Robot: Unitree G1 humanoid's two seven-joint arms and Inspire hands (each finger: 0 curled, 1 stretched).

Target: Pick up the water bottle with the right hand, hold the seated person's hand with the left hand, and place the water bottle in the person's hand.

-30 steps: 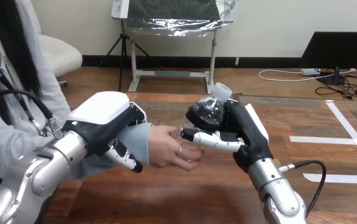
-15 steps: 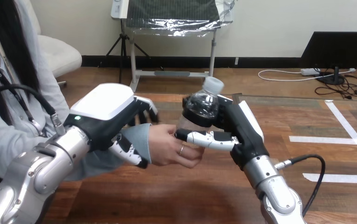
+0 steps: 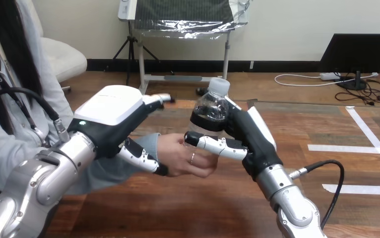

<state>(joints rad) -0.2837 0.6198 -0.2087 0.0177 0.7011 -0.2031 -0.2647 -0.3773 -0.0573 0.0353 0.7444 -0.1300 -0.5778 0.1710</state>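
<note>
Two of the three steps look done to me, and the third is partway. My right hand [image 3: 250,136] is opening to let go of the clear plastic water bottle [image 3: 212,106], lifted well above the brown wooden table [image 3: 188,208], with its thumb [image 3: 215,144] lying across the lower front of the bottle and its fingers hidden behind. The bottle stands close to upright, between my two hands, with its base down in the person's hand [image 3: 178,158], whose fingers curl round the bottom just under my thumb. So both that hand and mine are on it. My left hand [image 3: 111,111] sits over the person's grey sleeve [image 3: 147,142] at the wrist. Its fingers [image 3: 159,98] are stretched out straight above and its thumb [image 3: 141,157] runs along the front of the sleeve, so I read it as open, bracketing the wrist rather than clasping it. What is left, as I judge it, is to finish opening my right hand and draw it away. As for the container, its round white cap [image 3: 219,86] is on, a dark band wraps the upper body, and I cannot tell how much water it holds.
</note>
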